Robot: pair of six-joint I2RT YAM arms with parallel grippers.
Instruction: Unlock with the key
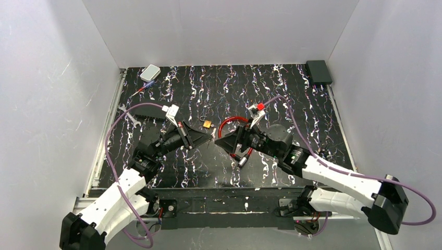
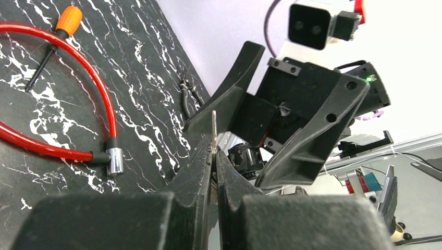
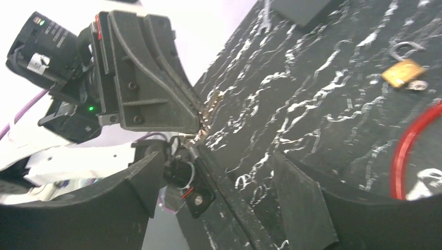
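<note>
My left gripper (image 2: 213,152) is shut on the key (image 2: 213,127), a thin metal blade that sticks out past its fingertips. In the right wrist view the key's toothed edge (image 3: 208,108) shows at the tip of the left gripper (image 3: 194,121). My right gripper (image 3: 219,192) is open and empty, and it faces the left gripper tip to tip above the mat (image 1: 221,145). The small brass padlock (image 1: 207,124) (image 3: 404,73) lies on the mat just beyond both tips, touched by neither.
A red cable lock (image 1: 225,125) (image 2: 99,88) with a chrome end (image 2: 115,160) loops under the right gripper. An orange-handled screwdriver (image 2: 68,21) lies by it. A silver wrench (image 1: 127,114), a grey box (image 1: 150,72) and a black box (image 1: 318,71) sit near the edges.
</note>
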